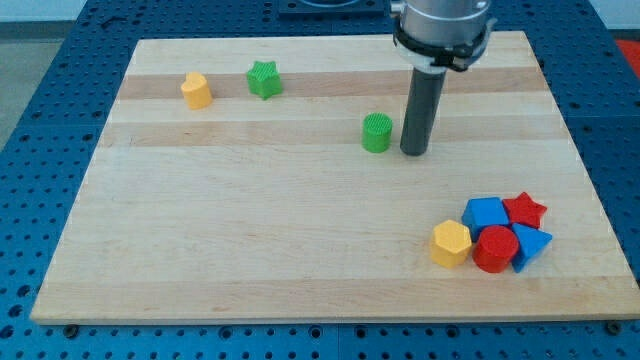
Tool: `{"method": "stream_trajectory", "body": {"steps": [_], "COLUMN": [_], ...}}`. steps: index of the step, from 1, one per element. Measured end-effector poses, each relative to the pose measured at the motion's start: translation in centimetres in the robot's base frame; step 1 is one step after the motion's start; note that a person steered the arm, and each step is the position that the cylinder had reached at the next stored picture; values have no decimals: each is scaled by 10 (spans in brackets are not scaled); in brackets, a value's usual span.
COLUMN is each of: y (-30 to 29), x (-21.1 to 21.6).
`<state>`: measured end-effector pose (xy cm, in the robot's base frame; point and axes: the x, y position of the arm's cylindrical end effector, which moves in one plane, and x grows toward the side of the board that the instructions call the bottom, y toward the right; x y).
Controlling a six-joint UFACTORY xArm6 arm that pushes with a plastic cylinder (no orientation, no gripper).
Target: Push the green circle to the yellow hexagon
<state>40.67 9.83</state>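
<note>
The green circle (pixel 377 132) stands upright a little right of the board's middle, toward the view's top. My tip (pixel 414 152) rests on the board just to the circle's right, with a narrow gap between them. The yellow hexagon (pixel 451 243) sits at the lower right, at the left end of a cluster of blocks, well below and right of the green circle.
Touching the hexagon's right are a red cylinder (pixel 494 250) and a blue square block (pixel 486 213), with a red star (pixel 525 210) and a blue triangular block (pixel 531 245) beyond them. A green star (pixel 264 79) and another yellow block (pixel 196 90) sit at the upper left. The wooden board (pixel 250 230) lies on a blue table.
</note>
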Motion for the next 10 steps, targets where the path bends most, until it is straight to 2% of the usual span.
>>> {"method": "stream_trajectory", "body": {"steps": [1, 2, 3, 5, 6, 7, 8, 10], "y": [-2, -21, -38, -38, -38, -47, -74, -108], "x": [-38, -46, -31, 36, 36, 16, 9, 24]}}
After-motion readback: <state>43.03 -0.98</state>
